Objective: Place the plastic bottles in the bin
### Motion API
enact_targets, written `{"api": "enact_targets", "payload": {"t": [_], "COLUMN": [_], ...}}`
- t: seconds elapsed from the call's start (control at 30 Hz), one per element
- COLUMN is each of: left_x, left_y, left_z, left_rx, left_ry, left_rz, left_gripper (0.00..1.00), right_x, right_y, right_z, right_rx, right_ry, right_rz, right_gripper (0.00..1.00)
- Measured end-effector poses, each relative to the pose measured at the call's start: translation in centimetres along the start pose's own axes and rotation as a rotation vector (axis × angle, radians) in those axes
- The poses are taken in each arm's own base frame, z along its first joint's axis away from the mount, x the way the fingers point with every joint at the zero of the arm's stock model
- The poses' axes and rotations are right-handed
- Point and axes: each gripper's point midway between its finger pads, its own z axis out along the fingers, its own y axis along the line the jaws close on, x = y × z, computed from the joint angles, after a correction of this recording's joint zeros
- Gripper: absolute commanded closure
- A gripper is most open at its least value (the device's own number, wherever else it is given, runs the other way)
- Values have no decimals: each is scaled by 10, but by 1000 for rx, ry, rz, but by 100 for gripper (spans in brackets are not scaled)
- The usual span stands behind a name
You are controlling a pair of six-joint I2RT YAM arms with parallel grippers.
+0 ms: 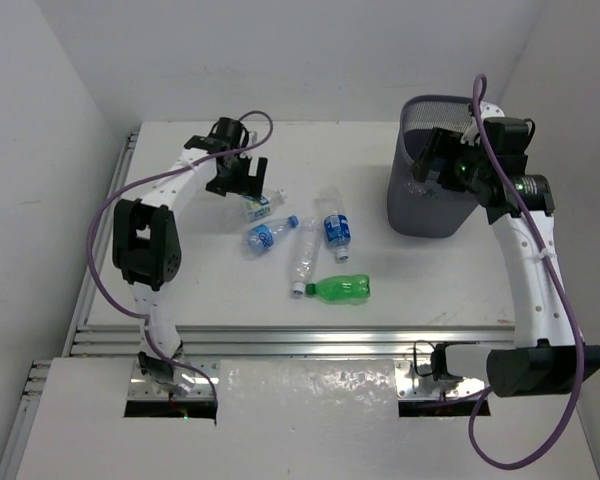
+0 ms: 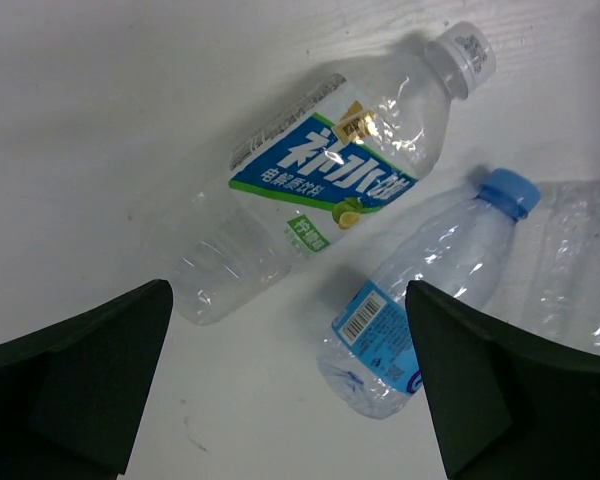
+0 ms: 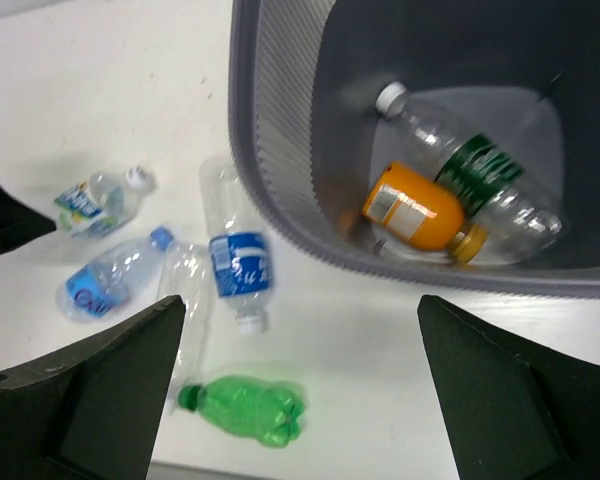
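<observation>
Left jaws are spread wide and hold nothing; right jaws are spread wide too, also empty, and hang over the near rim of the bin. On the white flat counter [image 1: 230, 300], at its far right, stands the dark grey mesh bin [image 1: 425, 205]. Two bottles lie on the bin's floor, touching each other: a clear plastic bottle with dark green label [image 3: 470, 170] and a shorter orange plastic bottle [image 3: 415, 205].

Five bottles lie on their sides on the counter, left of the bin:
- a clear bottle with blue label and white cap [image 1: 335, 228]
- a clear slim bottle without label [image 1: 303, 258]
- a bright green bottle [image 1: 340, 289]
- a clear bottle with blue cap [image 2: 420, 310]
- a clear bottle with blue-and-green label [image 2: 320, 190], just below the left jaws
</observation>
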Motion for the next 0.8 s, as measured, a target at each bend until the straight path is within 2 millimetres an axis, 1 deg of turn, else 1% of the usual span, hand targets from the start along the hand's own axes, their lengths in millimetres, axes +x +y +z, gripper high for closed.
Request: {"api": "enact_targets", "payload": {"t": [0.1,0.2,0.27,0.33,0.43,0.5,0.57,0.6,0.63,0.67,0.7,0.73,0.77,0.8], "left_x": [10,5,3,3,5,13,17,17,17,16,12,9,4,-2], "left_y": [1,3,4,6,4,4,7,10,13,17,21,26,32,37], "left_z": [-3,-4,3,13,36,51,61,66,70,73,77,80,83,83], "left_rx": [-17,-35,-39,-39,-17,-7,-15,-27,-39,-52,-63,-73,-78,-89], "left_ry": [-6,-29,-32,-13,15,49,65,70,71,71,69,64,57,44], "left_rz": [99,175,206,230,250,258,247,238,222,201,173,146,119,77], "left_gripper": [0,0,0,0,0,0,0,4,8,17,45,58,80,86], "right_x": [16,19,15,9,1,-2,-2,-1,0,2,5,8,11,14], "right_y": [5,12,18,24,32,35,37,38,39,40,42,42,44,45], "right_z": [0,-10,-20,-30,-43,-48,-49,-48,-47,-45,-43,-42,-40,-39], "right_rx": [-44,-83,-113,-141,-176,-191,-205,-214,-220,-226,-233,-239,-245,-254], "right_ry": [36,21,-9,-45,-94,-114,-121,-121,-119,-115,-107,-99,-91,-82], "right_rz": [10,12,11,5,-3,-5,-4,-2,1,4,9,13,15,18], "right_gripper": [1,1,1,1,1,1,1,1,1,1,1,1,1,1]}}
